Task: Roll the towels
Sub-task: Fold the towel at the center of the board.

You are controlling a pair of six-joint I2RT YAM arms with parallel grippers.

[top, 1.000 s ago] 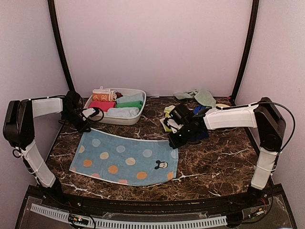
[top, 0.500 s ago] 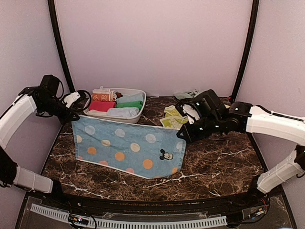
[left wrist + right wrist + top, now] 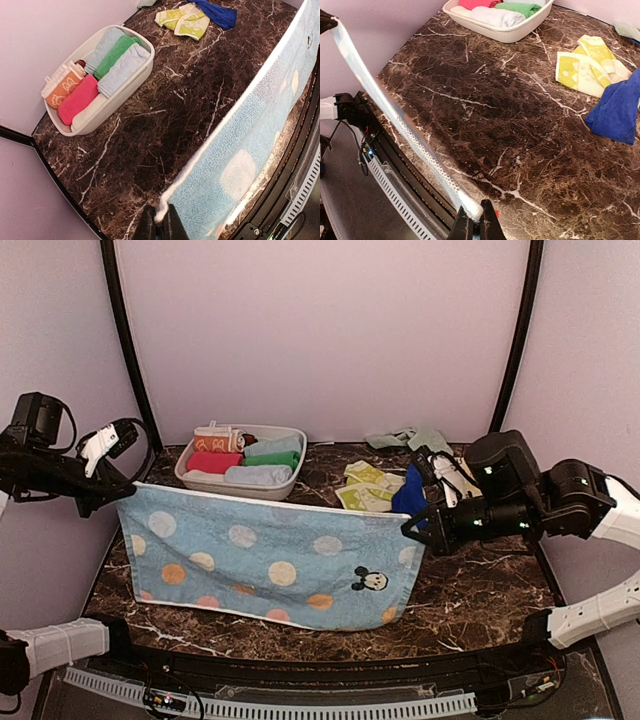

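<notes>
Found the table [image 3: 480, 580] dark and marbled, and judged the work on it roughly half done. Saw the spotted towel [image 3: 270, 565] held up by its top edge, stretched wide like a hanging sheet above the near part of the table. Not rolled at all yet, and judged to need laying flat before any rolling. Saw the tub [image 3: 292, 478] at the back left, full of rolled towels [image 3: 258, 475], and took those as finished. Noted at the back right, well apart from the tub, a yellow-green towel [image 3: 365, 487], a dark blue towel [image 3: 408, 495] just beside it, a mint towel [image 3: 405, 438] near the wall, and a cream-yellow one behind the right gripper. All crumpled, all left to do. Found the left gripper [image 3: 160, 226] pinched tight on the upper left corner of the spotted towel. Found the right gripper [image 3: 472, 220] pinched tight on the upper right corner, with no gap visible between the fingers of either.

Counted one table, one tub, two grippers. Counted at least five unrolled towels: one held, the rest lying. Counted six rolled towels in the tub, as far as could be told. Could not tell whether more lay hidden underneath.
</notes>
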